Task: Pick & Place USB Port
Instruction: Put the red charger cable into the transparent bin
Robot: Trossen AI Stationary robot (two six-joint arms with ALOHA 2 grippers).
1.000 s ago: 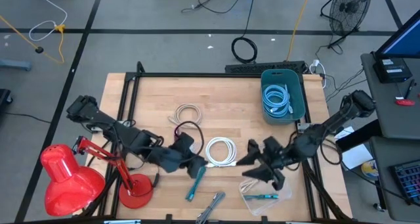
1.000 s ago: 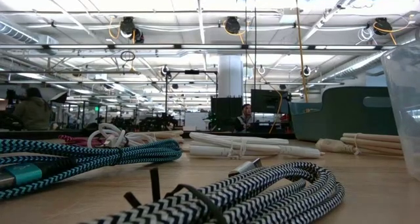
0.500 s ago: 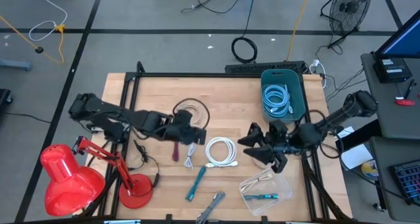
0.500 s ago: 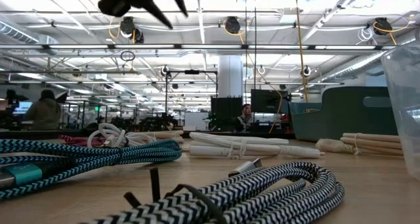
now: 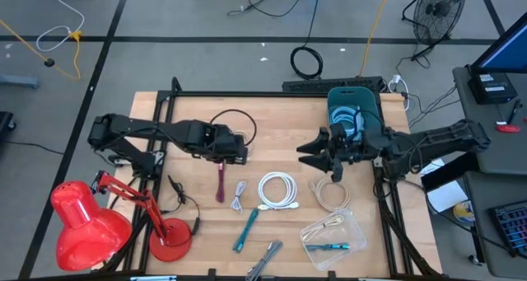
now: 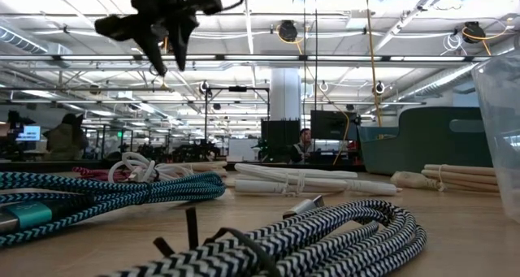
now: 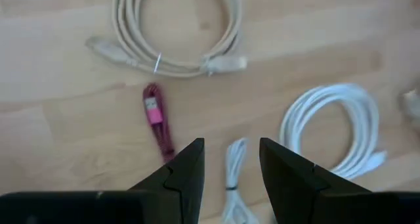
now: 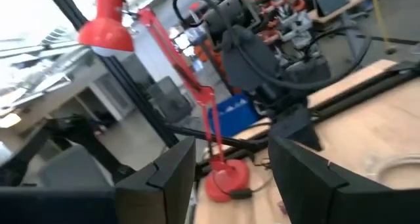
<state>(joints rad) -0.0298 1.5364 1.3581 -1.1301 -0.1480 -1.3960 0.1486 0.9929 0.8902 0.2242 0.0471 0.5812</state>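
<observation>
Several coiled USB cables lie flat on the wooden table [image 5: 189, 108]. The left wrist view shows a beige coil [image 7: 177, 27], a pink cable [image 7: 157, 119], a small white cable [image 7: 233, 178] and a white coil [image 7: 335, 129]. My left gripper [image 5: 235, 153] [image 7: 231, 145] [image 6: 166, 54] hangs open above the beige coil and the pink cable [image 5: 221, 182], with nothing between its fingers. My right gripper [image 5: 311, 149] [image 8: 230, 145] is open and empty, raised beside the teal bin [image 5: 375, 133], and faces the left arm. Another beige coil [image 5: 329, 194] lies near the white coil [image 5: 277, 190].
The teal bin holds light blue cables [image 5: 346, 120]. Near the table's near edge lie a teal cable [image 5: 245, 230], a black-and-white braided cable [image 5: 263, 260] and a clear plastic container [image 5: 333, 240] with a beige bundle. A red desk lamp [image 5: 82, 223] stands at the near left corner.
Both arms have swung from near the table's near edge toward its far edge. The left gripper now hangs over the beige coil, and it has come into the low view at the top. The right gripper has moved beside the teal bin. A beige coil now shows where the right arm was.
</observation>
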